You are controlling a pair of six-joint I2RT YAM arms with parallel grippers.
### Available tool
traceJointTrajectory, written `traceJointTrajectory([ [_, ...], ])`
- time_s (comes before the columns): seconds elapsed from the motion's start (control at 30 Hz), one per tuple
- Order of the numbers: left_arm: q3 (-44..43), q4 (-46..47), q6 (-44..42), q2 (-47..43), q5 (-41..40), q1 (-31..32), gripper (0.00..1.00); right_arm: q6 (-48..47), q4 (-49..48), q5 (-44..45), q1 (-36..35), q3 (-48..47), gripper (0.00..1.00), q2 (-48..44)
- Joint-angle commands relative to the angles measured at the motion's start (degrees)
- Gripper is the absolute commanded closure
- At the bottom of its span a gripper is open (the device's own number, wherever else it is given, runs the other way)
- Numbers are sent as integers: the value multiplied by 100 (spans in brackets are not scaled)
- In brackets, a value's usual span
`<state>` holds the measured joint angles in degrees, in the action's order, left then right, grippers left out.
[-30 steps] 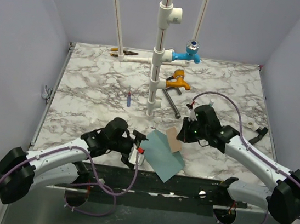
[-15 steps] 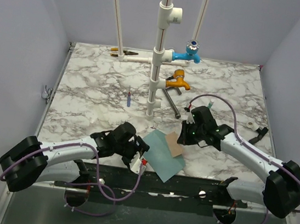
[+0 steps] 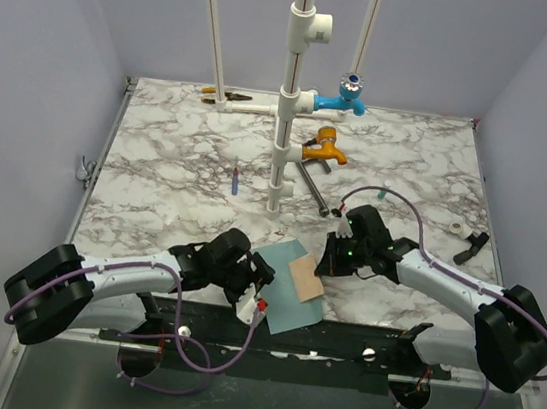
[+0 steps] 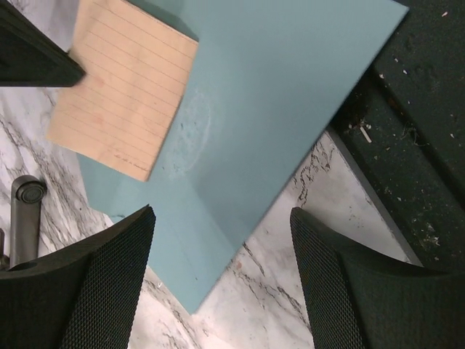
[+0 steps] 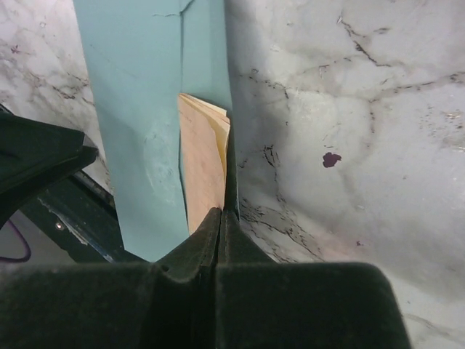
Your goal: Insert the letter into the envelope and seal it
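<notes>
The envelope [image 3: 277, 291] lies flat at the near middle of the marble tabletop [image 3: 180, 152], with one corner jutting past the near edge. The letter [image 3: 305, 277] rests on the envelope's right part, its lined face up. The right gripper [image 3: 324, 267] has its jaws fully closed, pinching the letter's right edge. The left gripper [image 4: 221, 218] hangs just over the envelope's left side, its jaws spread wide on either side of an envelope corner and gripping nothing.
</notes>
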<state>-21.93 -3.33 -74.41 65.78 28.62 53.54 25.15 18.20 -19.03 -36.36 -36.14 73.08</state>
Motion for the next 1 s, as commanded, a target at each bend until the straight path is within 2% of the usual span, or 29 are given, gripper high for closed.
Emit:
traceJointTrajectory([
  [0.0, 73, 233, -73, 73, 3, 86, 27, 351, -707, -388, 31, 307, 99, 232],
  [0.2, 119, 303, -78, 100, 97, 113, 29, 670, -908, -254, 76, 380, 99, 86],
  [0.47, 208, 512, -134, 152, 118, 123, 30, 1107, -1940, -845, 77, 824, 99, 444],
  [0.63, 205, 553, -126, 186, 76, 122, 30, 1172, -2220, -1201, 76, 825, 99, 696],
  [0.97, 185, 623, -198, 247, -154, 122, 32, 222, -822, -1626, 79, 528, 99, 416],
])
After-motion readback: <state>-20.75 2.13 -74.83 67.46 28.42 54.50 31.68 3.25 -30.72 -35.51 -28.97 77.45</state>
